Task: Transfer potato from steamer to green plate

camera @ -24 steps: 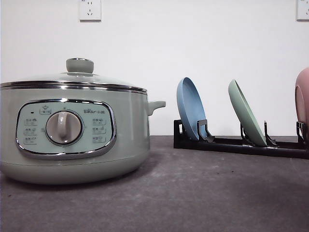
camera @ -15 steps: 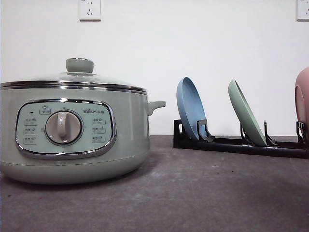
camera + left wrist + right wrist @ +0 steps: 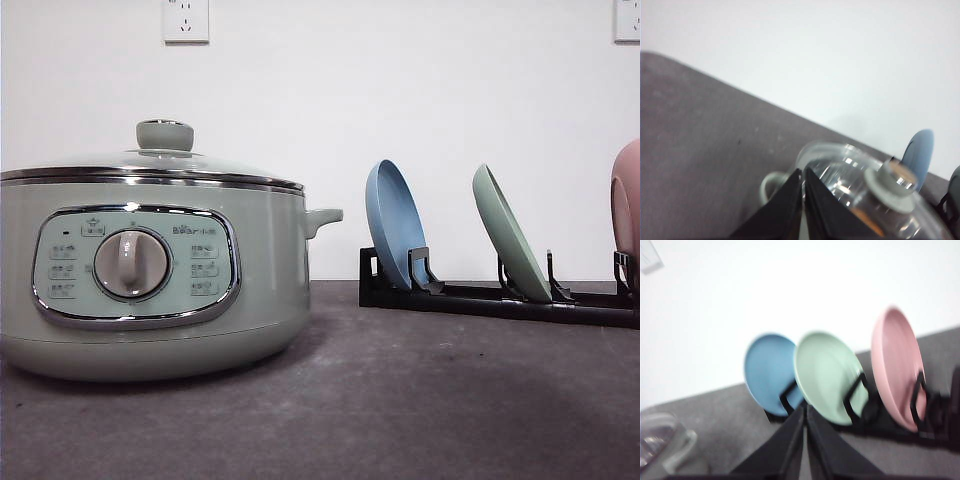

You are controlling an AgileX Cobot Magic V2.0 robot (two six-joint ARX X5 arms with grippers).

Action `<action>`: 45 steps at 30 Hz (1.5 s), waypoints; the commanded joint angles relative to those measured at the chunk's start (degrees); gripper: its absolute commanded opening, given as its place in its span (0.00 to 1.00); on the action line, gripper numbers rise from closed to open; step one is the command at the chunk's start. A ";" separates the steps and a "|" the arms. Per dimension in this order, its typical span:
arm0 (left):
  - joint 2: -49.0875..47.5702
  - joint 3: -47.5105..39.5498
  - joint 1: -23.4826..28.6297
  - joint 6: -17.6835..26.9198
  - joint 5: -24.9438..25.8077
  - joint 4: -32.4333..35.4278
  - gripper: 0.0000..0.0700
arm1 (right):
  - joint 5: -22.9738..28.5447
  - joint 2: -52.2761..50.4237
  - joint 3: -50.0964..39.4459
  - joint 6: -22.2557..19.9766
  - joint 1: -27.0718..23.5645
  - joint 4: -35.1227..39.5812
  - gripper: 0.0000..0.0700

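The steamer stands at the left of the table with its glass lid on. In the left wrist view an orange-brown patch of the potato shows dimly through the lid, below the knob. My left gripper is shut and empty, its tips above the steamer's rim near a side handle. The green plate leans upright in a black rack. My right gripper is shut and empty, short of the green plate.
A blue plate stands in the rack to the left of the green one, and a pink plate to its right. The dark grey table lies open in front of the rack. A white wall rises close behind.
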 commanded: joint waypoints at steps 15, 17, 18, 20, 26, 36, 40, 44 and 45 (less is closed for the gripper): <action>22.95 26.13 -0.07 13.65 14.01 -15.10 0.00 | -3.76 21.46 26.25 -12.26 -0.02 -18.97 0.00; 25.87 29.17 -0.18 15.16 15.48 -16.71 0.00 | -5.02 25.11 29.90 -14.64 -0.02 -21.91 0.00; 27.17 30.59 -0.35 15.63 15.85 -17.39 0.00 | -5.64 26.76 31.55 -15.47 -0.02 -23.22 0.00; 29.91 33.79 -1.04 16.78 16.04 -19.42 0.00 | -7.01 30.48 35.10 -16.81 -0.02 -25.70 0.00; 37.39 42.91 -4.51 21.50 17.46 -27.89 0.00 | -11.98 39.70 43.16 -18.17 0.00 -30.42 0.00; 41.82 46.41 -8.61 23.04 17.49 -31.23 0.00 | -15.82 45.49 45.42 -22.90 0.00 -37.54 0.00; 41.86 46.41 -8.61 23.04 17.49 -31.21 0.00 | -15.85 45.68 45.42 -23.21 0.00 -37.99 0.00; 41.86 46.41 -8.63 22.99 17.46 -31.32 0.02 | -15.85 45.68 45.42 -23.19 0.00 -37.99 0.00; 41.86 46.41 -8.63 22.97 17.48 -31.35 0.06 | -15.85 45.68 45.42 -23.17 0.00 -37.99 0.00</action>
